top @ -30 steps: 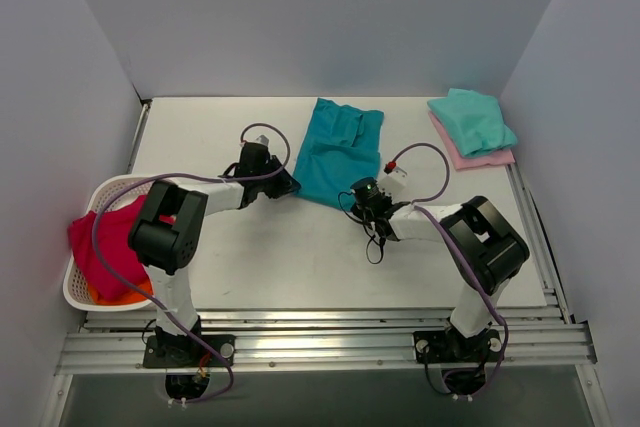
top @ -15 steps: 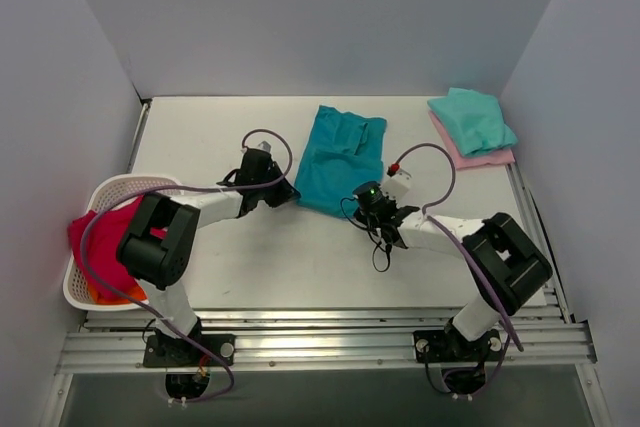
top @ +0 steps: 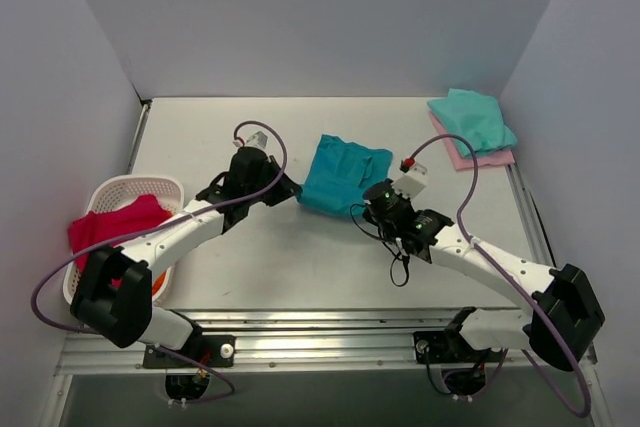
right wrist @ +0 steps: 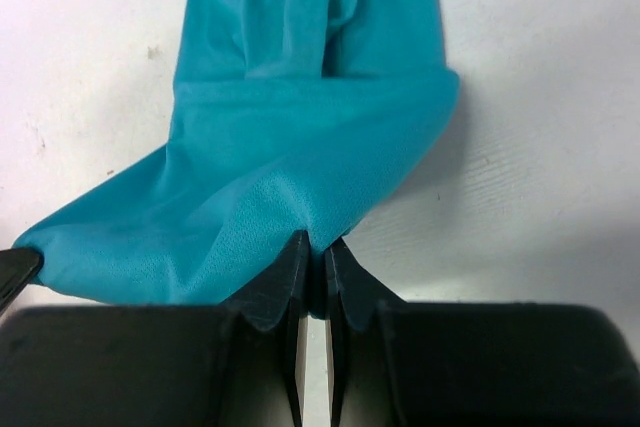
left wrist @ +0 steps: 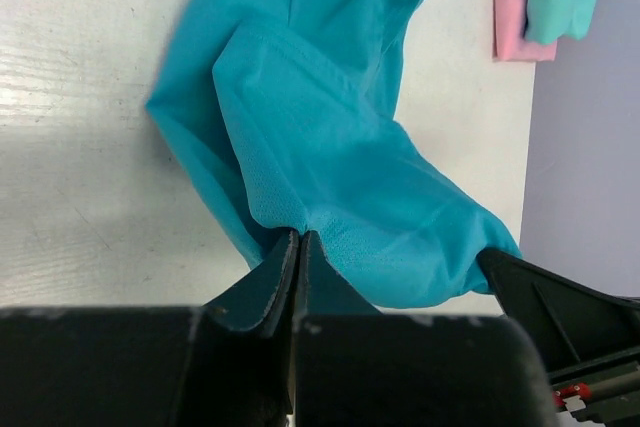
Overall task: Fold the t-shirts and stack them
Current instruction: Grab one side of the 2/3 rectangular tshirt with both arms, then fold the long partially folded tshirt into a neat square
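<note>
A white desk (top: 280,257), scuffed and lightly speckled in the wrist views, fills a booth of plain pale grey walls (top: 330,17), with a metal rail (top: 320,342) along its near edge where the two arms are bolted. At mid-desk lies the teal-blue t-shirt (top: 345,172), bunched into a short, rumpled fold. The left pincer (top: 292,190) is pressed together on the shirt's near left edge, its tips nipping a pinch of cloth. The right pincer (top: 360,209) is likewise clamped on the near right edge. Between the two grips the cloth sags in a loose swag and throws a shadow on the desk beneath. In the far right corner the mint-green t-shirt (top: 472,119) sits folded on top of the pale pink t-shirt (top: 482,158), well apart from the teal one. At the left edge a white lattice basket (top: 112,190) holds a red cloth (top: 110,235) that spills over its left rim.
</note>
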`<act>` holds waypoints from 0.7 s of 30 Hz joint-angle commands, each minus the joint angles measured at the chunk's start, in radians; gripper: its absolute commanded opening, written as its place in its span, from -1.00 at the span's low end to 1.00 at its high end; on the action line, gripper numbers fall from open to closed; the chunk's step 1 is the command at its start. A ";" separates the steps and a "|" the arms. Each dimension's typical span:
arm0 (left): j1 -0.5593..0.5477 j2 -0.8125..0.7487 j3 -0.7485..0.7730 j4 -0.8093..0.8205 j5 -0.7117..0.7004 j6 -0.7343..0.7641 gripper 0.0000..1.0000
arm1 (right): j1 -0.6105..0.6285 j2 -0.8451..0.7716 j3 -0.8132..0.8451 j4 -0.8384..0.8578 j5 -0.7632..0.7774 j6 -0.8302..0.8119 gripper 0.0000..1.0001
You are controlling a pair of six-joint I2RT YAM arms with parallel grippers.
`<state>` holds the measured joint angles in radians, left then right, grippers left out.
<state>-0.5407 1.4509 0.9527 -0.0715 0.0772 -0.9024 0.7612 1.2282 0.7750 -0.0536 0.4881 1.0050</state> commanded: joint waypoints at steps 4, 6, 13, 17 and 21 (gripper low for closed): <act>0.002 -0.029 0.141 -0.100 -0.054 0.013 -0.94 | -0.022 0.030 0.179 -0.140 0.101 -0.080 -1.00; 0.011 -0.011 0.195 -0.108 -0.044 0.016 -0.94 | -0.059 0.050 0.226 -0.140 0.083 -0.097 -1.00; 0.054 0.118 0.345 -0.116 0.009 0.023 -0.94 | -0.164 0.152 0.319 -0.121 0.018 -0.155 -1.00; 0.074 0.199 0.425 -0.117 0.048 0.026 -0.94 | -0.198 0.200 0.346 -0.104 -0.005 -0.166 -1.00; 0.093 0.270 0.491 -0.125 0.091 0.031 -0.94 | -0.230 0.250 0.371 -0.097 -0.028 -0.163 -1.00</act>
<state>-0.4694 1.6955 1.3697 -0.1909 0.1234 -0.8913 0.5571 1.4551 1.0977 -0.1429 0.4603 0.8604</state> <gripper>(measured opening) 0.034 0.033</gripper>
